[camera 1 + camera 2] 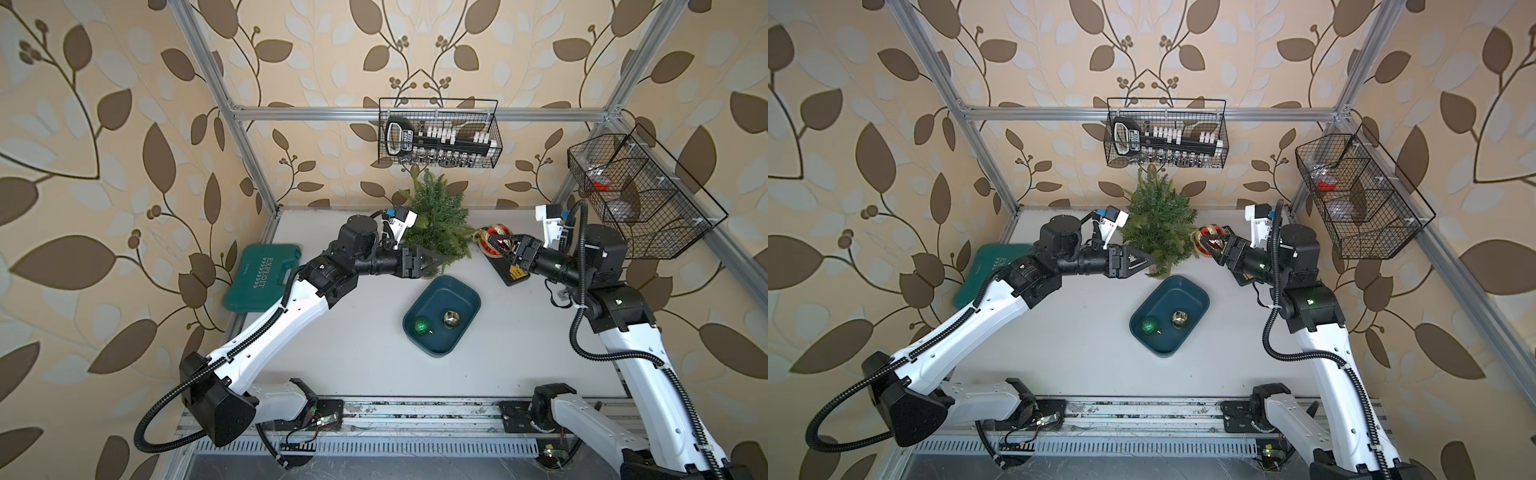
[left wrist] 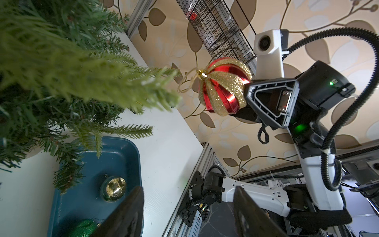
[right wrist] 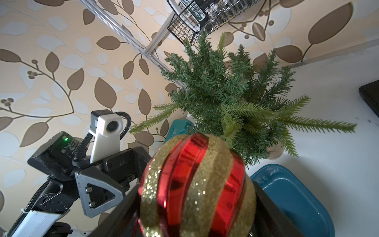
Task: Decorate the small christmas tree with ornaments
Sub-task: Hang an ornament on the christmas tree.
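The small christmas tree stands at the back of the table. My right gripper is shut on the red-and-gold ribbed ball, holding it just right of the tree. The ball's gold loop hangs close to a branch tip. My left gripper is open and empty at the tree's lower left side. A glittery green ball and a shiny gold ball lie in the blue tray.
A green tool case lies at the table's left edge. A black flat item with a yellow label sits under the right arm. One wire basket hangs on the back frame above the tree, another wire basket at the right.
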